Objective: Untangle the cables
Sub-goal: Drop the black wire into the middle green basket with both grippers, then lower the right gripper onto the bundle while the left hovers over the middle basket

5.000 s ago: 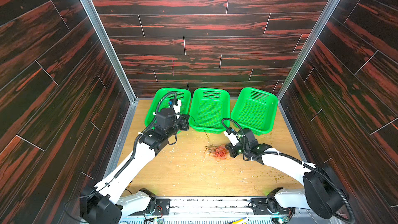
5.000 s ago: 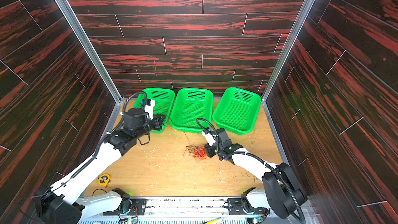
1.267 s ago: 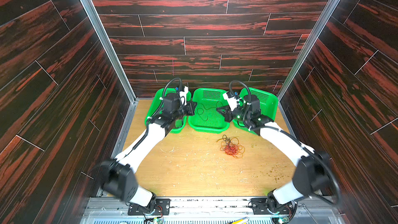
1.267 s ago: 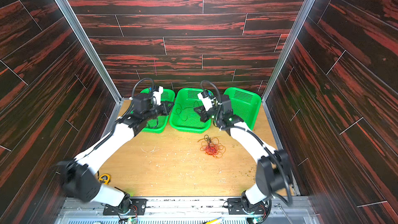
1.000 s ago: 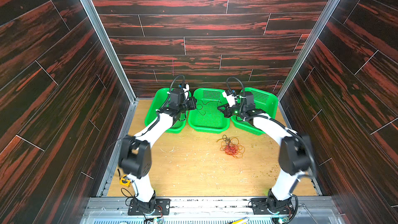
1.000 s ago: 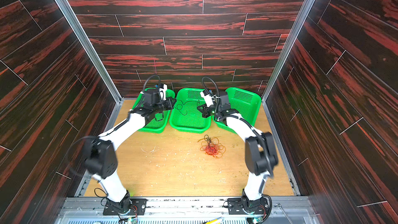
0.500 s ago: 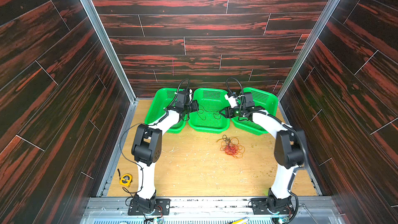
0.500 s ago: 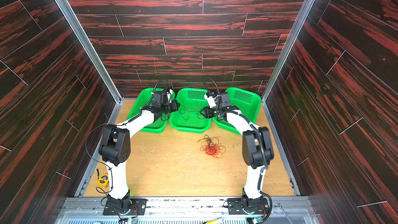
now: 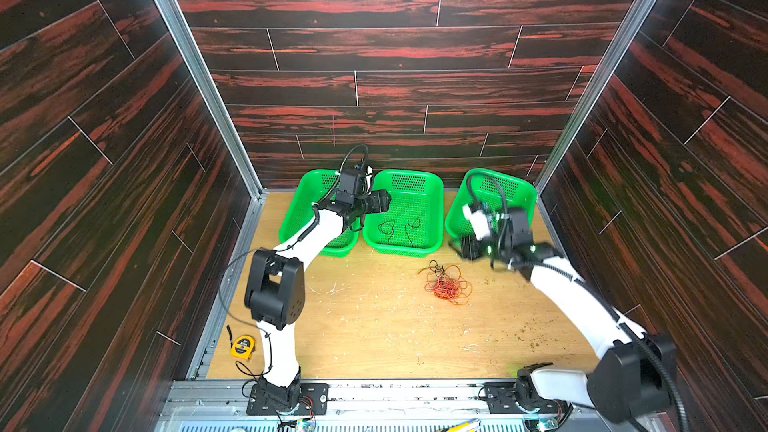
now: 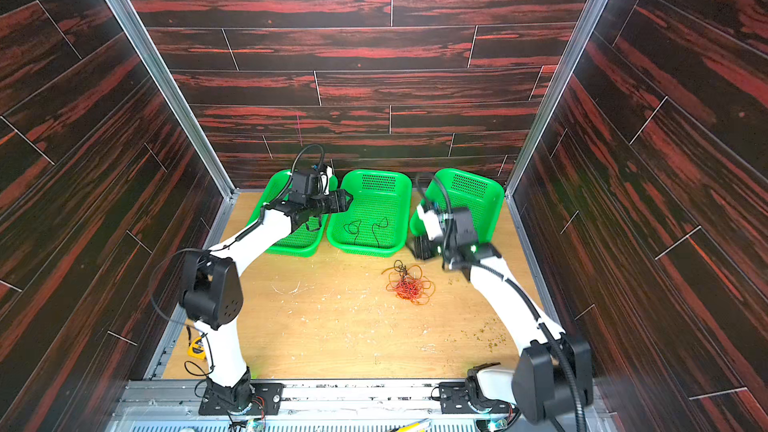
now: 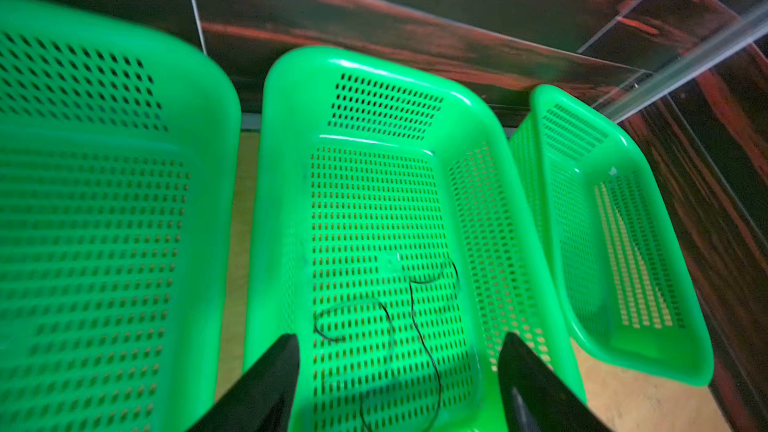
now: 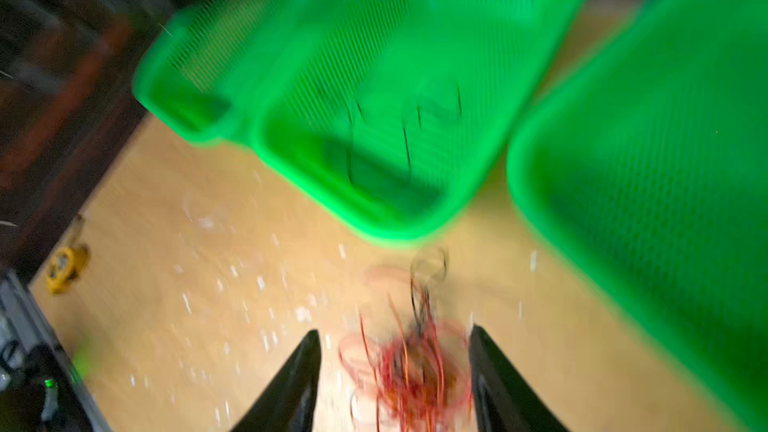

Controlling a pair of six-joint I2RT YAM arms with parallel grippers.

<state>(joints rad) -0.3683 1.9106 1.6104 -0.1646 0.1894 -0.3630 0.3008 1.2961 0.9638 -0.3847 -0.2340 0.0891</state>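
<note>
Green perforated plastic forms three baskets, which stand in a row at the far edge of the wooden table (image 9: 374, 326).

**Left gripper** (image 11: 400, 336). We see its two black fingers (image 11: 270, 384) spread wide. Nothing sits between them and nothing touches them. In both top views the gripper hangs above the left side of the middle basket (image 9: 409, 173).

**Right gripper** (image 12: 395, 330). Its fingers (image 12: 498, 380) stand apart as well and hold nothing. In both top views it hovers in front of the right basket (image 9: 521, 191), near the tangle (image 9: 446, 286). We see no contact with it.

**Cables.** The black cable (image 9: 388, 228) lies in loose curls on the floor of the middle basket. The red and orange cables make up the tangle, which rests on the table in front of the gap between the middle and right baskets. A dark strand (image 9: 436, 268) curls out of the tangle's far edge. We cannot tell whether it is a separate wire.

**Limits of view.**
- The right wrist view is smeared. The tangle appears there as red streaks beyond the fingertips, and we cannot separate single strands.
- The left wrist view cuts off the near end of the black cable and the finger bases.
- The left arm covers part of the left basket (image 9: 293, 222), and the right arm covers the near part of the right basket.
- A yellow tape measure (image 9: 243, 346) lies at the table's near left corner. In a top view (image 10: 195, 347) the arm partly hides it.
</note>
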